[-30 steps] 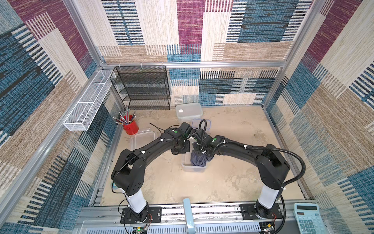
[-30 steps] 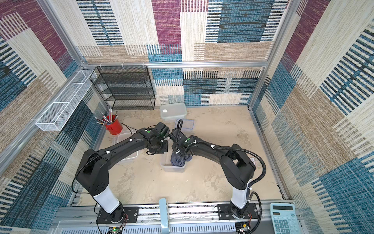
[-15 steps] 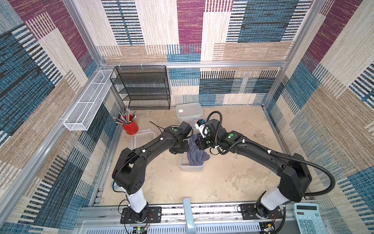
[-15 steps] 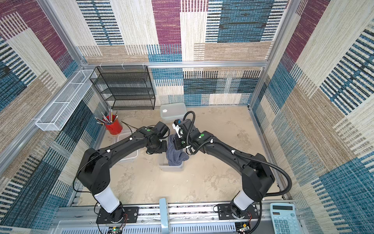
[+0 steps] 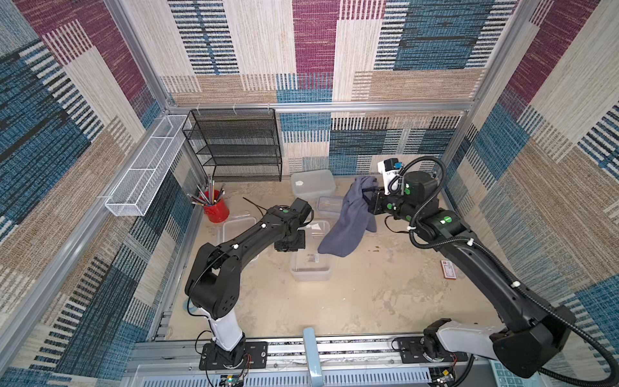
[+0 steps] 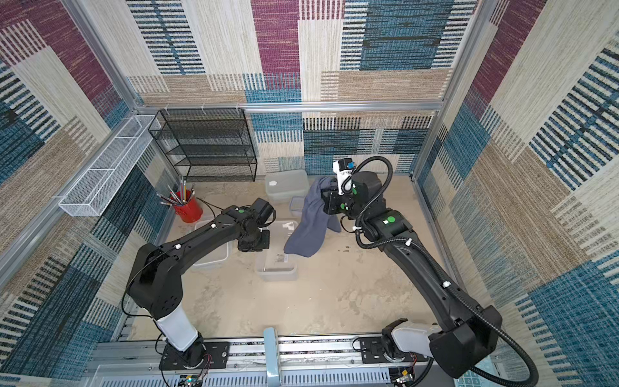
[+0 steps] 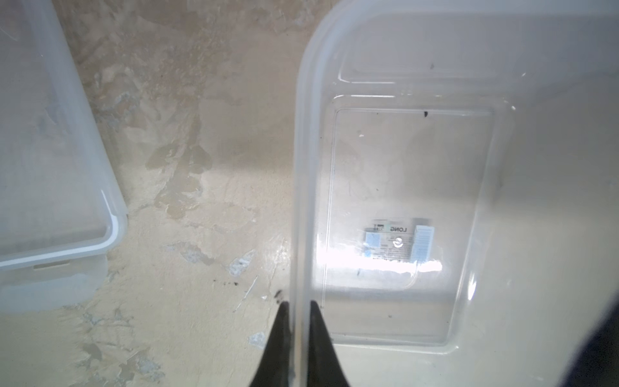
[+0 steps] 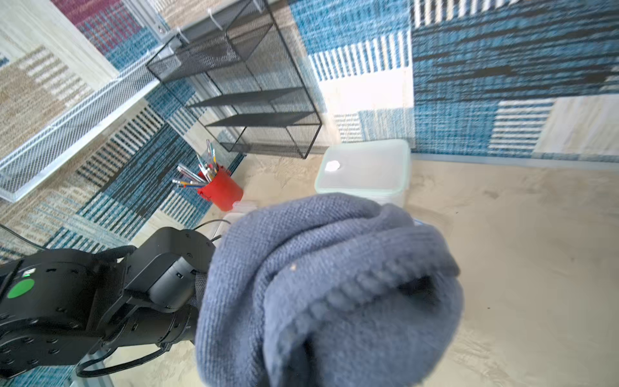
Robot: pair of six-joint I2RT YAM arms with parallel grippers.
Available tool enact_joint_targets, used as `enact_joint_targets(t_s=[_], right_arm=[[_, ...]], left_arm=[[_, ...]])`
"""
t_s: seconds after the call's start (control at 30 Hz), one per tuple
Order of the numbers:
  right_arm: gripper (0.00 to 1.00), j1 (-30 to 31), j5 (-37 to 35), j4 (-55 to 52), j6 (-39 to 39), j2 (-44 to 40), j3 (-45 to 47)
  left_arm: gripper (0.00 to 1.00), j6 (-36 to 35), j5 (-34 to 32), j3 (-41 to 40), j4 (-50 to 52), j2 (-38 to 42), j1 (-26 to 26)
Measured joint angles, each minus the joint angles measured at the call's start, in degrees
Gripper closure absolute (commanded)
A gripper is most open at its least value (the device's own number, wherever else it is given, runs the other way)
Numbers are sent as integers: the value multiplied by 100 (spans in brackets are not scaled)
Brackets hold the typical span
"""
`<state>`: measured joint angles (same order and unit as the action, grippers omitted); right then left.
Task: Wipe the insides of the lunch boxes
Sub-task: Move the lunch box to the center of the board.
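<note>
My left gripper [image 7: 299, 306] is shut on the side wall of an open translucent lunch box [image 7: 303, 167]; both top views show this box [image 5: 311, 268] in the middle of the table. Another open lunch box [image 5: 234, 228] sits to its left. A lidded one [image 5: 313, 184] and a small blue-rimmed one [image 5: 330, 205] stand at the back. My right gripper [image 5: 371, 202] is raised behind and to the right of the held box, shut on the grey-blue cloth [image 5: 348, 224], which hangs free above the table. In the right wrist view the cloth [image 8: 328, 284] hides the jaws.
A red cup of pencils [image 5: 216, 209] stands at the back left beside a black mesh shelf [image 5: 234, 147]. A white wire basket [image 5: 147, 167] hangs on the left wall. A small red-and-white card [image 5: 449, 269] lies on the table at the right.
My right arm has lifted the cloth out of the middle lunch box and swung it up and back to the right. The left gripper has kept its hold on the box wall.
</note>
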<state>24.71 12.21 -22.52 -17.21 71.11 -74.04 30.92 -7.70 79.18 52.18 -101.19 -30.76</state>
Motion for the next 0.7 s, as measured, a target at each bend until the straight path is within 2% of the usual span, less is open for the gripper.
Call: enact_joint_targets(t_s=[0.5, 0.7], right_arm=[[100, -1189, 101, -39, 70, -168, 1388], [100, -1287, 94, 44, 153, 66, 1517]], left_arm=[[100, -629, -413, 636, 190, -546, 1051], [100, -859, -817, 1049, 365, -861, 1333]])
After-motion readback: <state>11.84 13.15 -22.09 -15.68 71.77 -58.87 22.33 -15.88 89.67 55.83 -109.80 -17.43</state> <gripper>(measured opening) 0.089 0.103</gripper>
